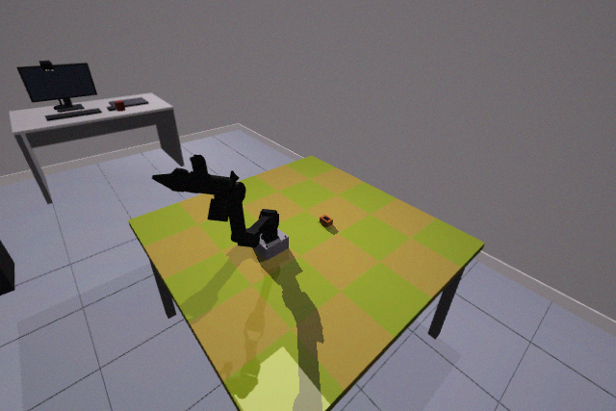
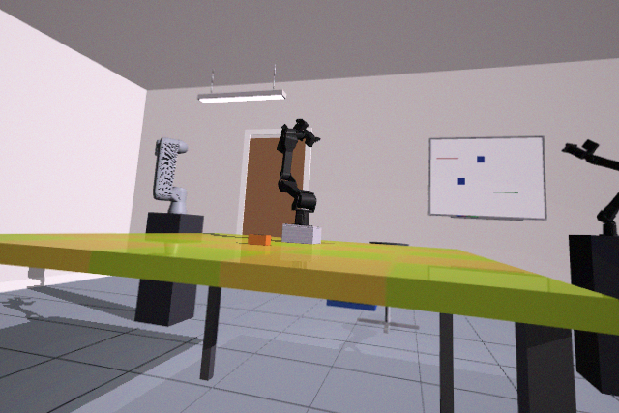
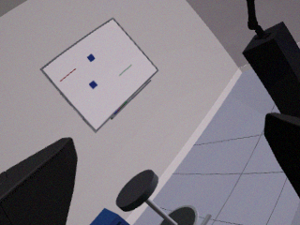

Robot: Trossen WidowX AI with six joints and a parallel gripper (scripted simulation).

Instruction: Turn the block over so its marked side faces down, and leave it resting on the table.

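A small orange block [image 1: 326, 220] [image 2: 259, 239] rests on the checkered green and orange table [image 1: 413, 257] [image 2: 300, 273], just beside the arm's grey base [image 1: 272, 245] [image 2: 301, 233]. Its top face shows a dark mark in the top view. My gripper [image 1: 158, 178] [image 2: 313, 138] [image 3: 172, 137] is raised high above the table and points away from the block. It is open and empty. The wrist view shows only the two dark fingers at its edges and the room beyond; the block is not in it.
A second black arm on a dark pedestal [image 2: 595, 268] [image 3: 276, 44] stands off the table's right side. A white perforated form on a pedestal [image 2: 169, 176] stands to the left. A desk with a monitor [image 1: 57, 82] stands far off.
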